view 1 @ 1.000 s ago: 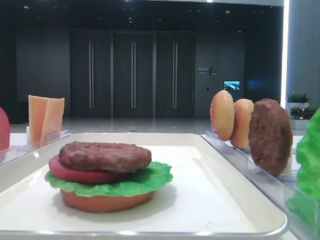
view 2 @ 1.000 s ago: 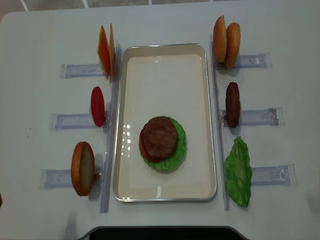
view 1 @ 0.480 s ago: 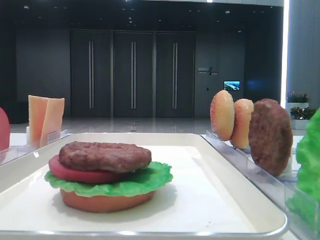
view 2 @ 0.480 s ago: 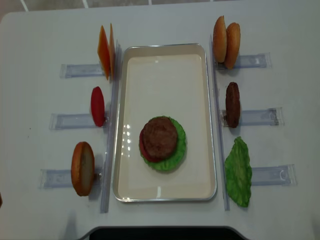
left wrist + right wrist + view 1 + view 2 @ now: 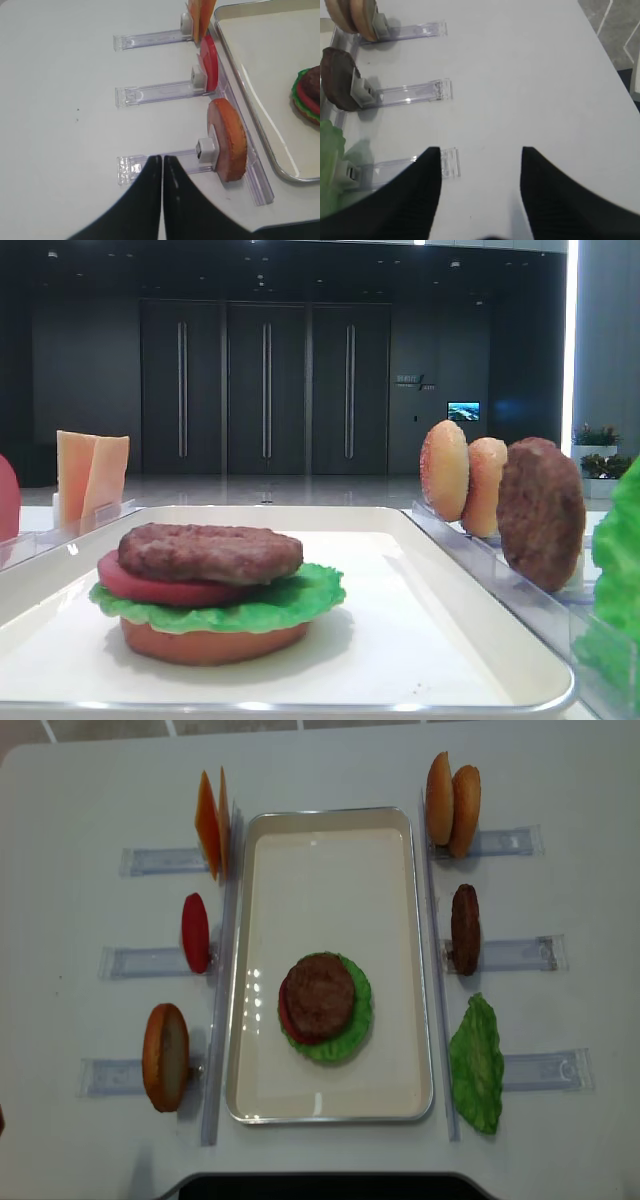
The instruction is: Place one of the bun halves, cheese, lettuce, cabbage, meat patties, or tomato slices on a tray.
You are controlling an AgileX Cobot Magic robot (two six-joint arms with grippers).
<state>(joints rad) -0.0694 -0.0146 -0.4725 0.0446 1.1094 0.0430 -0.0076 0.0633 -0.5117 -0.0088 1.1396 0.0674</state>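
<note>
On the white tray (image 5: 330, 1110) a stack lies: bun half (image 5: 210, 645), lettuce (image 5: 360, 1020), tomato slice (image 5: 130, 585), meat patty (image 5: 320, 992) on top. Standing in racks on the left are cheese (image 5: 210, 820), a tomato slice (image 5: 195, 932) and a bun half (image 5: 165, 1057). On the right are two bun halves (image 5: 452, 805), a meat patty (image 5: 465, 928) and lettuce (image 5: 477, 1063). My left gripper (image 5: 161, 157) is shut and empty over the outer end of the bun rack. My right gripper (image 5: 480, 150) is open above bare table, right of the lettuce rack.
Clear plastic holder racks (image 5: 520, 953) stick out sideways from both long sides of the tray. The white table's edge (image 5: 615, 65) runs close on the right of the right gripper. A dark strip (image 5: 320, 1187) lies at the table's near edge.
</note>
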